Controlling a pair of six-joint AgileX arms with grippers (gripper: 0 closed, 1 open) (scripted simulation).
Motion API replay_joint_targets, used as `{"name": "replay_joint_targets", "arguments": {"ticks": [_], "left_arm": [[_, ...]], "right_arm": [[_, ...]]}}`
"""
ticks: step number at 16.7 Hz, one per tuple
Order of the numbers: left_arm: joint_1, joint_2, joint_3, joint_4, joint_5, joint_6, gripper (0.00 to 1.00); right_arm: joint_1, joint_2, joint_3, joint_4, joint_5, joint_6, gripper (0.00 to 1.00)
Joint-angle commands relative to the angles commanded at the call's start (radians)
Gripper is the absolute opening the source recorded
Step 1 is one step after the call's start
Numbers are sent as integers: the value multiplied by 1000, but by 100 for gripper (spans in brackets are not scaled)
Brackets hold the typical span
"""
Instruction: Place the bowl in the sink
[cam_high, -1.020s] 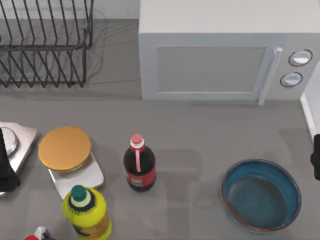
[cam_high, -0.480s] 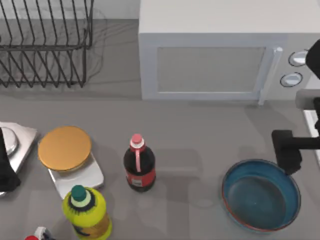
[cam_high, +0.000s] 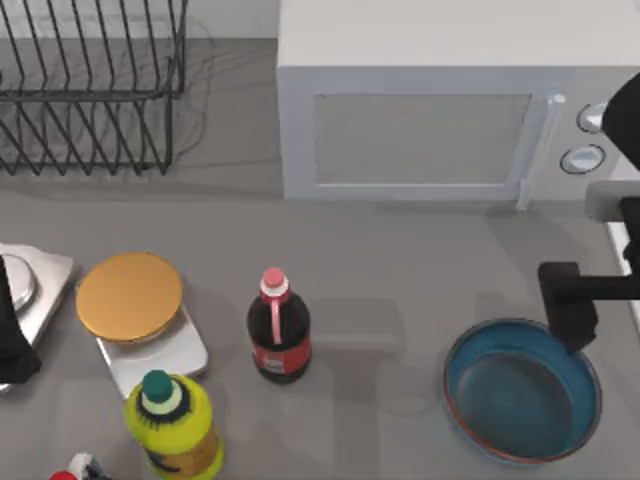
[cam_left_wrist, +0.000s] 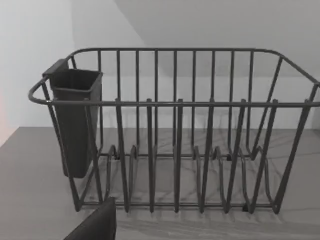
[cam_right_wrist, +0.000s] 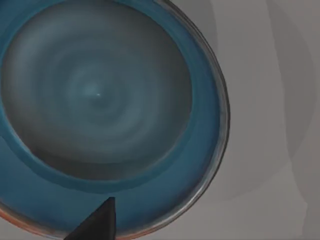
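One bowl (cam_high: 522, 390), R jaws (cam_high: 570, 325) above rim

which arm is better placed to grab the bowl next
Right. The right claw hangs over the far rim of the bowl at the table's right side. The left arm sits at the table's left edge, past the soda bottle.
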Motion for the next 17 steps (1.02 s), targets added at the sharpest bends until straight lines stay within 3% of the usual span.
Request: {"name": "replay_joint_targets", "arguments": {"ticks": [9, 14, 17], "left_arm": [[0, 0, 0, 0, 0, 0, 100], [0, 0, 0, 0, 0, 0, 100], [0, 0, 0, 0, 0, 0, 100]], "right_arm": [[7, 127, -248, 379, 0, 7, 100], [8, 138, -269, 407, 0, 8, 100], [8, 138, -269, 407, 0, 8, 77]]}}
